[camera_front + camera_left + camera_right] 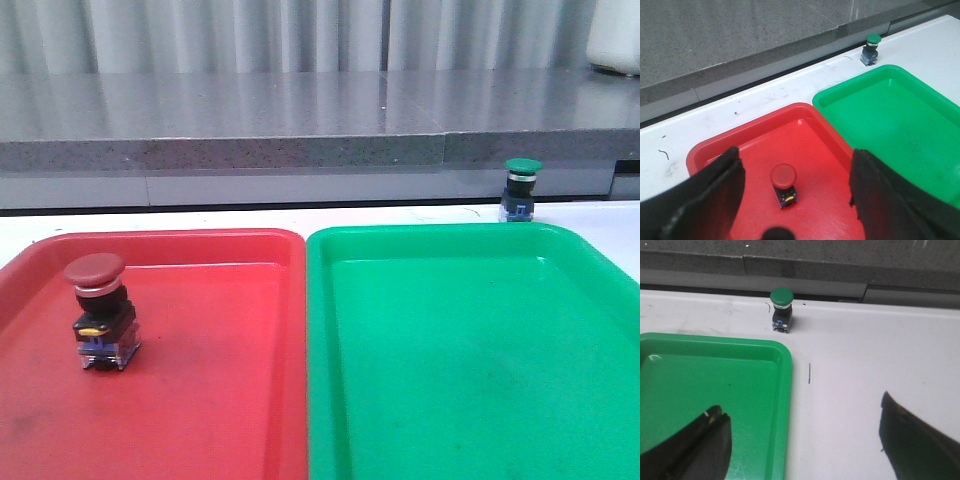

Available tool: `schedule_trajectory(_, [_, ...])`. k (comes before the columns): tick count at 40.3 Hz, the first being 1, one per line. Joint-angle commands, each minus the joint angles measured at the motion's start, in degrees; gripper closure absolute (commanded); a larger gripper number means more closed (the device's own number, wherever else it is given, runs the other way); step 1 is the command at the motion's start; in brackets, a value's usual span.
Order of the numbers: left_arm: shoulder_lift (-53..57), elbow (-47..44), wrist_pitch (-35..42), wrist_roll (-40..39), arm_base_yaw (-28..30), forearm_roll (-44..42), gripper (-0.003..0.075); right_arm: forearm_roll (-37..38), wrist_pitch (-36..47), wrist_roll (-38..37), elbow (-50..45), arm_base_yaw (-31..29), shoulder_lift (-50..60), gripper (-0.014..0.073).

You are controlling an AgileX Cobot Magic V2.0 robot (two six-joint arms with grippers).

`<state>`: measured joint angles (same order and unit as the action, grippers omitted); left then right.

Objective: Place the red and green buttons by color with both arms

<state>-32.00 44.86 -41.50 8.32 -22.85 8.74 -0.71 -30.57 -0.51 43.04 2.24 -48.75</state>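
Note:
The red button (100, 310) stands upright inside the red tray (200, 400), at its left. In the left wrist view it (784, 184) sits between and below my open left gripper (795, 170), which holds nothing. The green button (521, 188) stands upright on the white table behind the green tray (470, 360), near its far right corner. In the right wrist view it (781, 309) is well ahead of my open, empty right gripper (802, 415), which hovers over the green tray's edge (782, 390). Neither gripper shows in the front view.
The two trays lie side by side on the white table (600, 225). A grey stone ledge (300, 150) runs along the back behind the green button. A white object (615, 35) stands at the back right.

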Motion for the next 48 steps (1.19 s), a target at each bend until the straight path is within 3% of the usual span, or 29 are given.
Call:
schedule_trajectory(1, [-0.13, 1.41, 3.88, 0.13, -0.47, 0.64, 0.0281, -1.35, 3.31, 0.17, 6.31, -0.39, -5.99, -0.0040])
schedule_trajectory(26, [-0.13, 1.41, 3.88, 0.13, -0.47, 0.64, 0.0281, -5.12, 3.40, 0.17, 38.36, -0.20, -48.18, -0.0039])
schedule_trajectory(37, [-0.13, 1.41, 3.88, 0.13, -0.47, 0.64, 0.0281, -5.30, 3.51, 0.17, 49.05, -0.15, -60.69, -0.0039])
schedule_trajectory(48, [-0.13, 1.41, 3.88, 0.13, -0.47, 0.64, 0.0281, -6.26, 5.50, 0.17, 53.78, -0.15, -69.22, -0.0039])
